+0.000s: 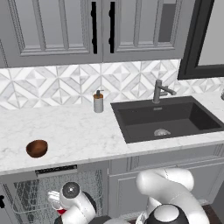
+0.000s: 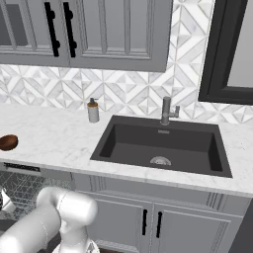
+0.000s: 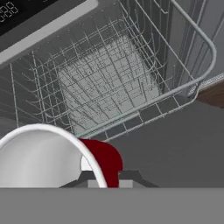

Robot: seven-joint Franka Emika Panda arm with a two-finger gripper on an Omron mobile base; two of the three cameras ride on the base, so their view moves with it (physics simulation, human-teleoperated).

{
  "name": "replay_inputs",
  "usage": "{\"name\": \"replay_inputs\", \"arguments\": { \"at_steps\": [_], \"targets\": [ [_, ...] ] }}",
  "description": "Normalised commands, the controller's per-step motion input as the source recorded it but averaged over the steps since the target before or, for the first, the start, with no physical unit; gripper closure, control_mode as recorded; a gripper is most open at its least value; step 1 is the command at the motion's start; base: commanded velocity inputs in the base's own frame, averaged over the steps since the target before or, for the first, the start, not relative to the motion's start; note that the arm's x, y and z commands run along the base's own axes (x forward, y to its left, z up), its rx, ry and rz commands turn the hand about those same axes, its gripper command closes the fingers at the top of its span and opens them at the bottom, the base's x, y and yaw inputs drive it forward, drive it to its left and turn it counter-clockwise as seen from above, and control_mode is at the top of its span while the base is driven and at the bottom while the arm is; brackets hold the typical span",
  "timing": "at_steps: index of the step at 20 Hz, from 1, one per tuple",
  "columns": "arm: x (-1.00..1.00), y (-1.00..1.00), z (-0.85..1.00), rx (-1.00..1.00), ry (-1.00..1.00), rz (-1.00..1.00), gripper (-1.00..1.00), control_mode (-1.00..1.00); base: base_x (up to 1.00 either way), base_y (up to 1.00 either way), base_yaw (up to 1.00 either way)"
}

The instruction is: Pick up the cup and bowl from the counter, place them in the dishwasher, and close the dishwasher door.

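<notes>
The red cup point(image 3: 104, 158), white inside, fills the lower left of the hand view, and my gripper point(image 3: 108, 178) is shut on its wall. It hangs just in front of the dishwasher's grey wire rack point(image 3: 105, 83), which holds nothing. The dishwasher door point(image 3: 175, 148) lies folded down below the rack. In the left base view the gripper point(image 1: 57, 203) and a bit of the red cup point(image 1: 61, 212) sit low before the open dishwasher point(image 1: 43, 190). The brown bowl point(image 1: 36, 148) stands on the counter point(image 1: 78, 131) above it, also at the left edge of the right base view point(image 2: 8, 142).
A grey soap dispenser point(image 1: 98, 102) stands by the backsplash, left of the dark sink point(image 1: 168, 119) and its faucet point(image 1: 159, 91). Grey cabinets point(image 2: 148, 222) run under the sink. The dark control strip point(image 3: 17, 13) runs above the rack. Wood floor point(image 3: 213, 94) shows beside the door.
</notes>
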Motion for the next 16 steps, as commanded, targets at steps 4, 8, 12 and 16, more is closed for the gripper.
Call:
{"name": "replay_inputs", "arguments": {
  "at_steps": [4, 8, 12, 16],
  "targets": [
    [0.35, 0.0, -0.23, 0.0, -0.11, 0.0, 1.0, -1.0, 0.0, 0.0, 0.0],
    [0.42, 0.0, -0.33, 0.0, -0.11, 0.0, 1.0, -1.0, 0.0, 0.0, 0.0],
    [0.37, 0.0, -0.28, 0.0, -0.06, 0.0, 1.0, -1.0, 0.0, 0.0, 0.0],
    [0.34, 0.0, -0.08, 0.0, 0.0, 0.0, 1.0, -1.0, 0.0, 0.0, 0.0]
  ]
}}
